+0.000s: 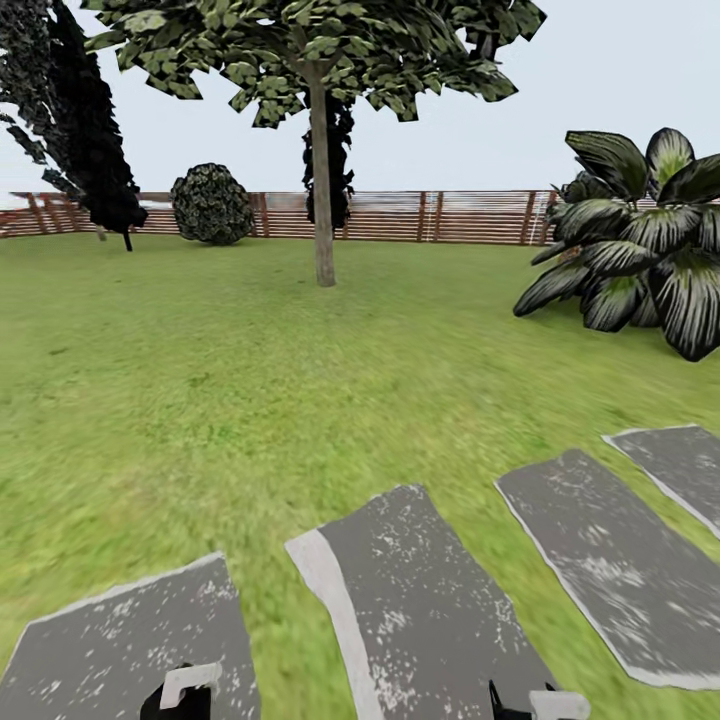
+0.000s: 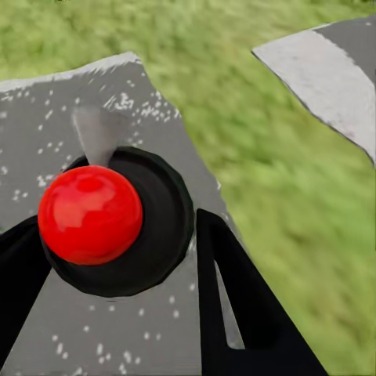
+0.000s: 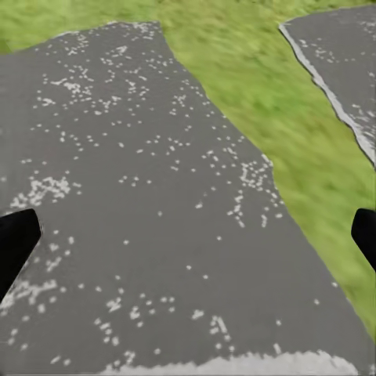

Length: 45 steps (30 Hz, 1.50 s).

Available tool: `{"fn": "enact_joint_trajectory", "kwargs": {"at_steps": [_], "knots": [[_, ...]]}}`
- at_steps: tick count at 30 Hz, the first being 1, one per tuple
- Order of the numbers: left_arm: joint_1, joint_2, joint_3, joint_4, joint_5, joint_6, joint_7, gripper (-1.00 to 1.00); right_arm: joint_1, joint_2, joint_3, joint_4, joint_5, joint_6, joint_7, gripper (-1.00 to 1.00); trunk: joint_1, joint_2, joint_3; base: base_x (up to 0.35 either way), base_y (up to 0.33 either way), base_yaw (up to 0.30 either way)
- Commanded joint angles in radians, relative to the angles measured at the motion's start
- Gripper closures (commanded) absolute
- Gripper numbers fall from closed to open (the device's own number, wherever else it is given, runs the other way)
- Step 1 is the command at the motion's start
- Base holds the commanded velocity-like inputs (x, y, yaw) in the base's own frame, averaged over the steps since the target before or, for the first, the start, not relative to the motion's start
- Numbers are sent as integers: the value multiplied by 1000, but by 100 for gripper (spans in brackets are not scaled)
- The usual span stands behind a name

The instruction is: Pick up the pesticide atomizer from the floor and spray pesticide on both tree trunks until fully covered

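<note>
Left side, head view: narrow black cone tree [image 1: 95, 150] and a round shrub [image 1: 211, 204] stand by the slat fence [image 1: 400, 215], none of them targets. Left end effector [image 1: 180, 695] sits low at the frame edge over a grey paving stone [image 1: 130, 640]. In the left wrist view its dark fingers [image 2: 235, 305] flank the pesticide atomizer [image 2: 117, 223], black body w/ red ball on top. It looks clamped on it, held close to the cam, prob. so the sprayer rides along during travel.

Centre: one tree trunk [image 1: 322, 190], straight and grey-brown, well ahead across the lawn [image 1: 250, 380]. Base seems aimed at it, so approach is likely the step in hand; trunk too far to spray yet.

Right: right end effector [image 1: 535, 705] hangs over a stone [image 3: 157, 219], tips [image 3: 16, 243] set wide apart, empty and idle. Broad-leaved striped plant [image 1: 640, 260] at far right, not a target.
</note>
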Motion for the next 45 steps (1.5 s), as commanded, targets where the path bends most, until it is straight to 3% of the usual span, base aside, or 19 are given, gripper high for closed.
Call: {"fn": "enact_joint_trajectory", "kwargs": {"at_steps": [1,20,45], "knots": [[-1,0,-1,1,3,-3,0,100,0,0,0,0,1,-3,-2,-100,0,0,-1,338,0,277],[-1,1,0,1,3,-3,0,100,0,-2,0,-1,1,-1,-1,-100,0,0,-2,338,0,28],[-1,1,-1,1,3,-3,0,100,0,0,-1,-1,0,-1,-2,-100,0,0,-29,338,0,177]]}}
